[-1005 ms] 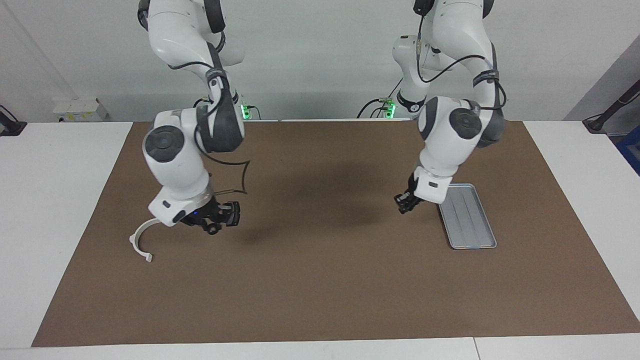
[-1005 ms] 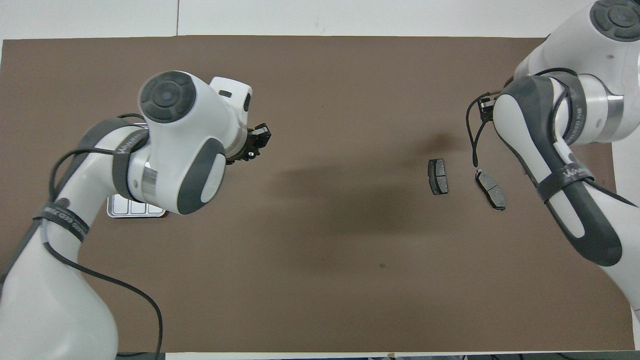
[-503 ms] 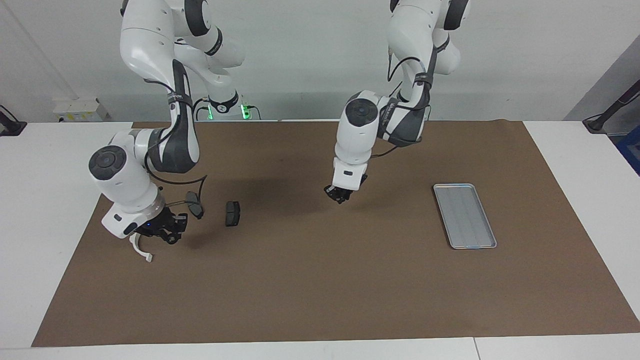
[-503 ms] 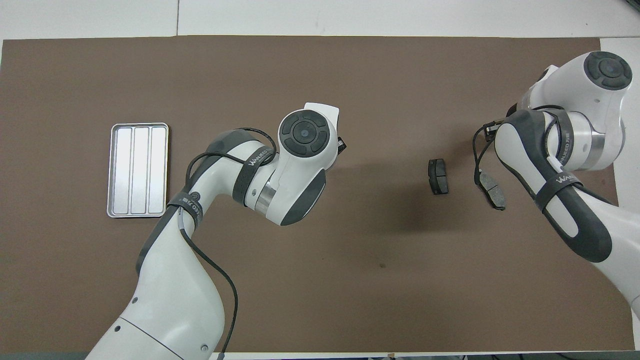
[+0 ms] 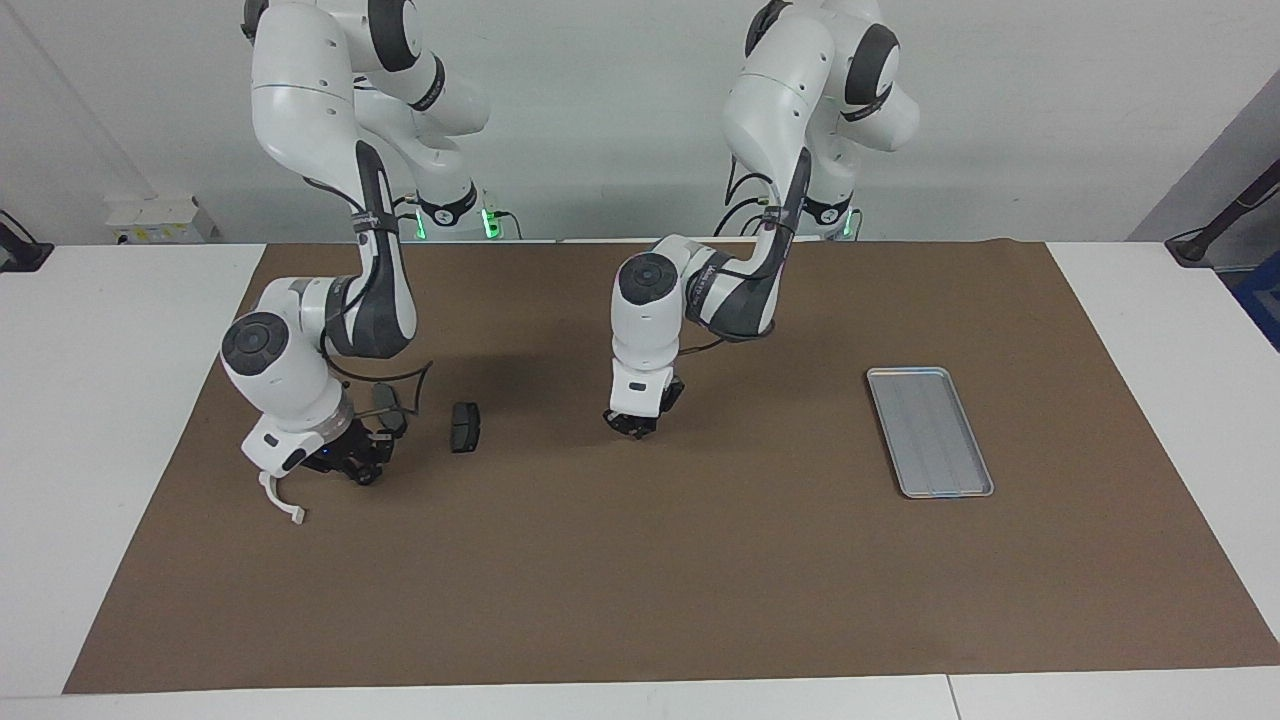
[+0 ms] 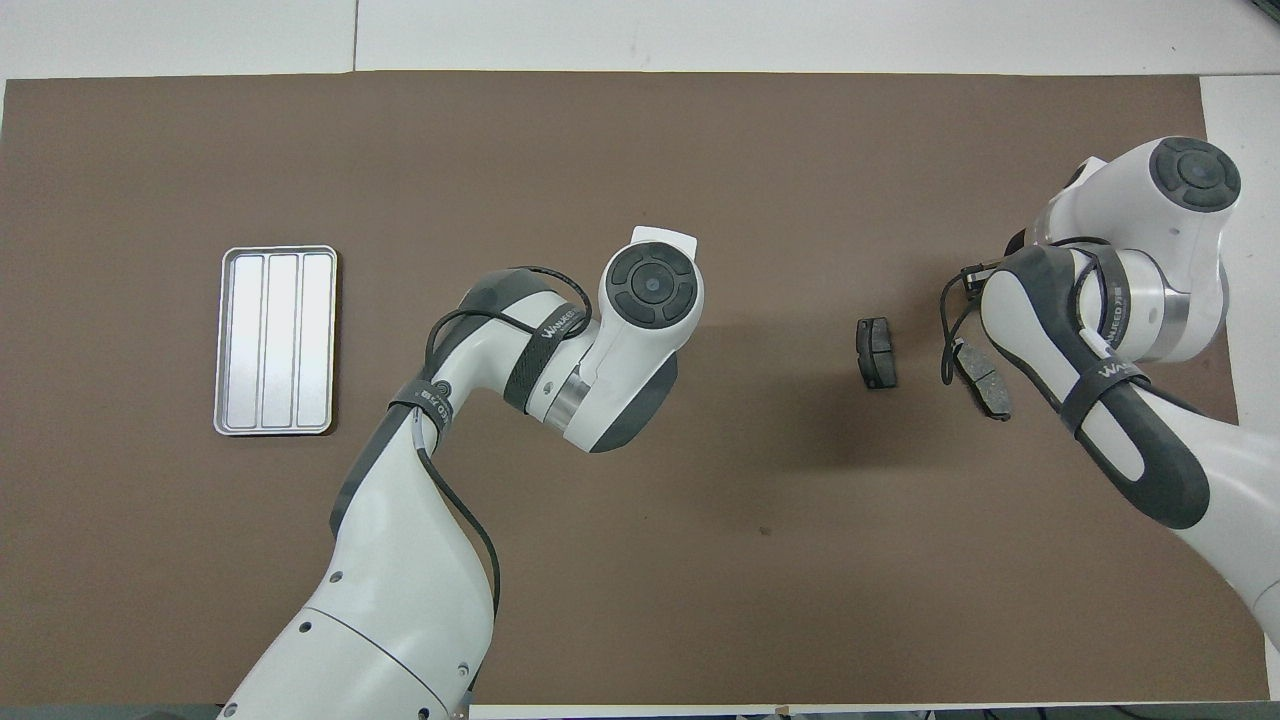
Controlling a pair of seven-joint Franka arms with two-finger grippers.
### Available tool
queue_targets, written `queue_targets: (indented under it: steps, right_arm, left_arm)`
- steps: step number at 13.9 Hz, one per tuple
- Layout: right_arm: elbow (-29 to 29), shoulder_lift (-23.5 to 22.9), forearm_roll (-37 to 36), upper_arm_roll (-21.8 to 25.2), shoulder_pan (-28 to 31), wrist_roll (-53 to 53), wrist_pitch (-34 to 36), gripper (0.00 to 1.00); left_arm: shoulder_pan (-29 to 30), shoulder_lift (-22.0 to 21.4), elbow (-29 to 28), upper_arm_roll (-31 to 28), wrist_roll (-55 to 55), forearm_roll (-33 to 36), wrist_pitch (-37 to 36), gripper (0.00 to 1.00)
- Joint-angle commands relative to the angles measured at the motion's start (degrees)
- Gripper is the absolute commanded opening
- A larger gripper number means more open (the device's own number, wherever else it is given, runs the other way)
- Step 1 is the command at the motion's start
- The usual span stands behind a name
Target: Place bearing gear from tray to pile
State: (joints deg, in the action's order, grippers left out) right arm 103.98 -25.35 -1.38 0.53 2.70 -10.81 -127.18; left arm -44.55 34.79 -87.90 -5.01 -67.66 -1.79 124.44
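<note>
Left gripper closed on something, low over the mat's middle, well apart from the tray. Right gripper over the pile; jaw state cannot be told.

So the tray sits toward the left arm's end, well apart from the left gripper; two brake pads and the bracket lie around the right gripper.

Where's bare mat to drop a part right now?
Free: the mat along its edge farthest from the robots, and the stretch between the tray and the left claw. Crowded: the right arm's end, where the brake pads, white bracket and right claw cluster.
</note>
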Motion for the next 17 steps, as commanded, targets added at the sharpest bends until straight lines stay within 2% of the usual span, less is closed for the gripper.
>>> queue_targets:
  steps: [1, 5, 6, 7, 8, 9, 12, 14, 16, 17]
  right_arm:
    - [2.45, 1.62, -0.12, -0.62, 0.81, -1.23, -1.23, 0.0]
    - [2.54, 1.71, -0.12, -0.71, 0.73, 0.27, -1.23, 0.91]
    - [2.45, 1.71, -0.12, -0.71, 0.73, 0.18, -1.06, 1.0]
    - [2.37, 1.97, -0.03, -0.71, 0.55, 0.27, -0.62, 1.0]
    - [2.02, 2.23, -0.03, -0.71, 0.03, 0.7, -0.01, 1.0]
    - [1.67, 2.67, -0.03, -0.8, -0.24, 1.58, 0.44, 1.0]
    - [0.44, 3.81, 0.15, -2.46, -0.15, 2.2, 0.62, 1.0]
    - [-1.14, 4.52, 0.32, -5.09, -0.33, 6.39, 2.01, 1.0]
    - [-2.03, 5.04, -0.72, -8.96, -1.2, 15.61, 4.3, 1.0]
    - [-2.29, 5.22, -0.91, -8.71, -5.21, 19.74, 5.18, 1.0]
  left_arm:
    - [-0.89, 0.55, -0.25, -1.06, -1.25, 1.26, 1.32, 0.02]
    - [-1.07, 0.55, -1.92, -0.97, -1.25, 1.61, 2.56, 0.02]
    - [-1.16, 0.55, -1.92, -1.06, -1.25, 1.61, 2.64, 0.03]
    - [-1.16, 0.55, -2.01, -1.06, -1.25, 1.7, 2.65, 0.16]
    - [-1.16, 0.55, -1.92, -1.06, -1.25, 1.7, 2.65, 0.44]
    - [-1.16, 0.46, -1.75, -1.15, -1.25, 1.7, 2.47, 0.97]
    - [-0.46, -0.06, -1.31, -1.5, -1.16, 2.49, 0.8, 1.0]
    - [0.77, -4.87, -2.27, -3.51, -0.29, 2.84, -2.17, 1.0]
    - [4.8, -9.01, -2.45, -3.52, 3.3, 2.84, -5.86, 1.0]
    - [6.91, -11.64, -2.89, -3.52, 6.8, 2.84, -8.14, 1.0]
